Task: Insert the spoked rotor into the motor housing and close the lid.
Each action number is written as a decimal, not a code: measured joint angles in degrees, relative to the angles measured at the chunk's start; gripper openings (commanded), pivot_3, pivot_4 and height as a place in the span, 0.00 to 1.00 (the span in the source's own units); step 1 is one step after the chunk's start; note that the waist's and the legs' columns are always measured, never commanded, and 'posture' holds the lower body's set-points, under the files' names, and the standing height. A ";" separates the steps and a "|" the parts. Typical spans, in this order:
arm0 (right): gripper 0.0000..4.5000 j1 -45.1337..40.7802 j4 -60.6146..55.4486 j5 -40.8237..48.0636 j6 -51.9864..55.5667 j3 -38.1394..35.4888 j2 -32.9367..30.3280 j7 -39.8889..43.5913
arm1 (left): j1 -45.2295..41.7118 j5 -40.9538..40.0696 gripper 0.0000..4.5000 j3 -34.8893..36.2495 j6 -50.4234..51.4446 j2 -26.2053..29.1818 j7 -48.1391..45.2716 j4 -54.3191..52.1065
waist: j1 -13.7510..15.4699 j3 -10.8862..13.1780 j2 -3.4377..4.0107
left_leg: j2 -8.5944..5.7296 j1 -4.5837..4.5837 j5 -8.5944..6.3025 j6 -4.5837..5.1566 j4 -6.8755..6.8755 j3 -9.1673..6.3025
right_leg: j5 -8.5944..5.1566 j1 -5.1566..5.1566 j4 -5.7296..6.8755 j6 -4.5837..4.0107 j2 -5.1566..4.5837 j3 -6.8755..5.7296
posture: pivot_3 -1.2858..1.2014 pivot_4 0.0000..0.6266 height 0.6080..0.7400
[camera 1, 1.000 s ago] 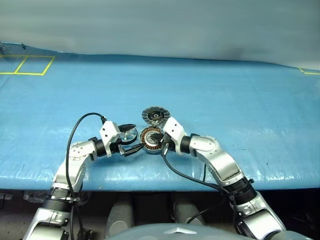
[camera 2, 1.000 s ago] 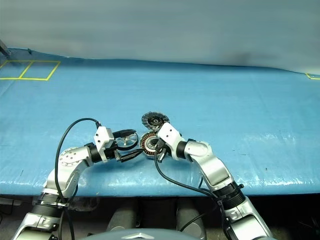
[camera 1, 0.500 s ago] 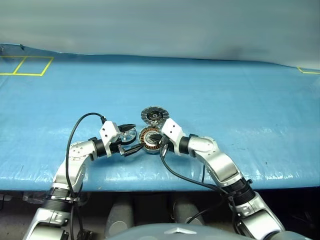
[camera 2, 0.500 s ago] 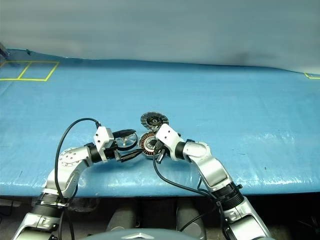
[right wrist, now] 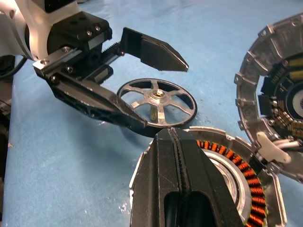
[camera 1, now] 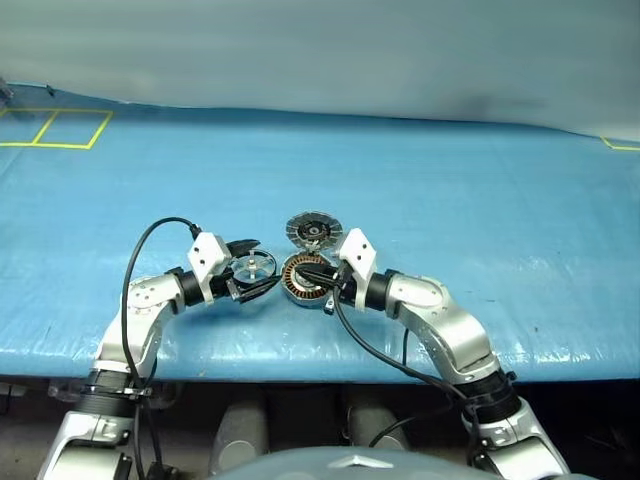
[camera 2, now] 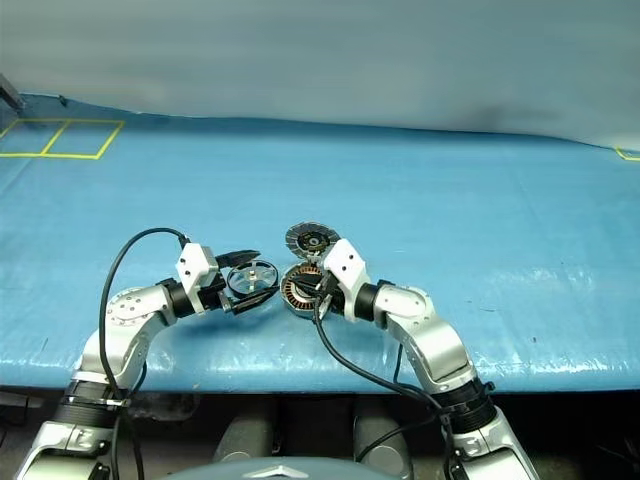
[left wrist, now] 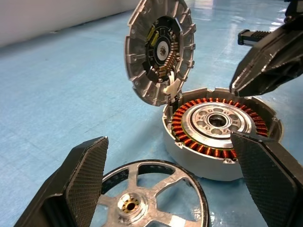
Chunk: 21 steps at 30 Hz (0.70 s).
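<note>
The spoked rotor (camera 1: 252, 266), a silver-rimmed wheel, lies flat on the blue table just left of the motor housing (camera 1: 305, 279). The housing's copper windings (left wrist: 189, 106) are uncovered. The lid (camera 1: 313, 229) stands swung up on its hinge behind the housing, its dark and silver inner face (left wrist: 160, 49) showing. My left gripper (camera 1: 266, 264) is open, with one finger on each side of the rotor (right wrist: 157, 101). My right gripper (right wrist: 169, 135) is shut, and its tip hangs over the housing (right wrist: 236, 179).
The blue sheet (camera 1: 470, 200) covers the whole table, and its front edge runs just below both arms. Yellow tape lines (camera 1: 55, 128) mark the far left corner. Black cables loop from both wrists.
My left gripper has drawn a little to the left with the rotor still between its fingers. My right gripper has risen slightly and rolled over the housing. Both grips are unchanged.
</note>
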 measured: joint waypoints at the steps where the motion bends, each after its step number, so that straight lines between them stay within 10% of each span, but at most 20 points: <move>1: 0.00 0.62 -0.57 0.06 0.00 -0.05 -0.28 -0.16 | -0.14 0.00 1.00 0.33 0.83 0.50 0.29 0.00 | 0.01 0.00 0.00 | 0.00 -0.01 0.00 0.00 -0.01 0.00 | 0.00 -0.01 0.00 0.00 0.00 0.00 | 0.52 0.24 1.00; 21: 0.00 8.48 -5.70 0.18 -0.47 0.83 -7.85 1.12 | -30.18 15.25 1.00 -15.51 7.07 17.62 -16.59 4.47 | 0.13 0.11 -0.14 | -0.05 -0.14 -0.01 0.00 -0.01 -0.02 | -0.02 -0.07 -0.09 -0.01 0.02 0.00 | 0.52 0.24 1.00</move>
